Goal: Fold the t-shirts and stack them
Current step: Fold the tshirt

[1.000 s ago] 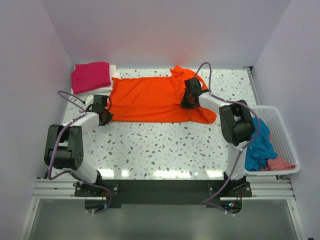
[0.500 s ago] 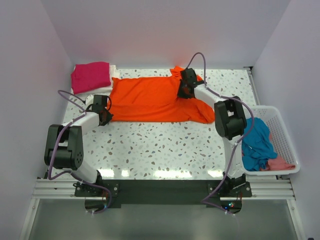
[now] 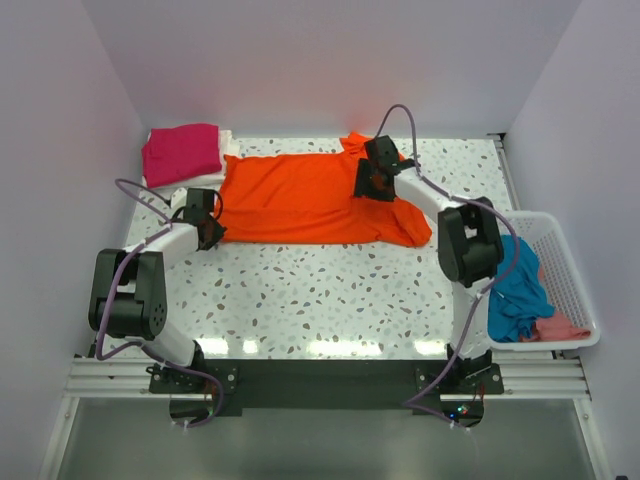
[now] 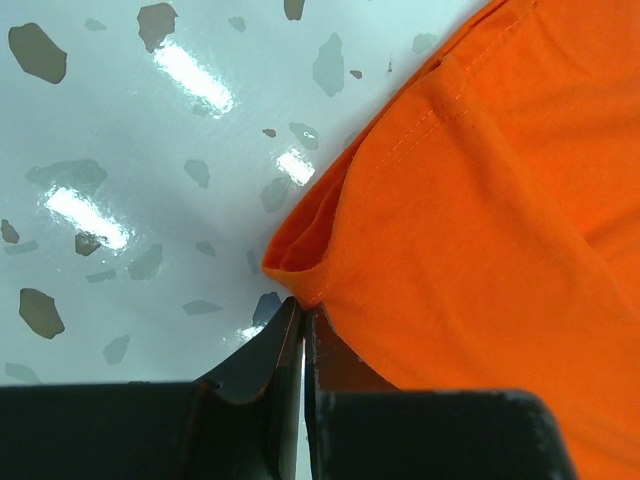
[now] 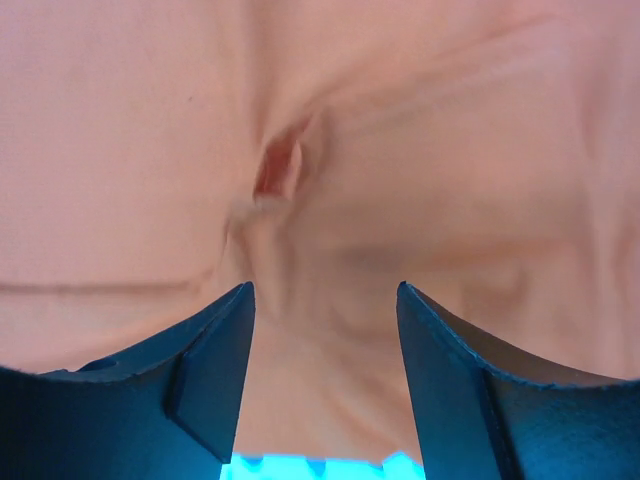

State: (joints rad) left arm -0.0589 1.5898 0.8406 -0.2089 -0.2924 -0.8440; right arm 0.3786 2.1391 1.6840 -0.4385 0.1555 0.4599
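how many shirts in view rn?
5: orange shirt spread flat, centre; magenta shirt folded far left, atop a white shirt; teal shirt and salmon shirt in the basket. More may be buried there.

The orange t-shirt [image 3: 300, 198] is soft, matt cloth with a stitched hem and small creases. Under it, the table [image 3: 320, 290] is smooth, glossy and speckled like stone, with lamp glare on it. The fingers of my left gripper [image 4: 302, 312] and right gripper [image 5: 325, 300] look like dull dark plastic. Left of the orange t-shirt, the magenta t-shirt [image 3: 180, 152] is matt cloth. To its right, the basket [image 3: 572, 268] is white slatted plastic.
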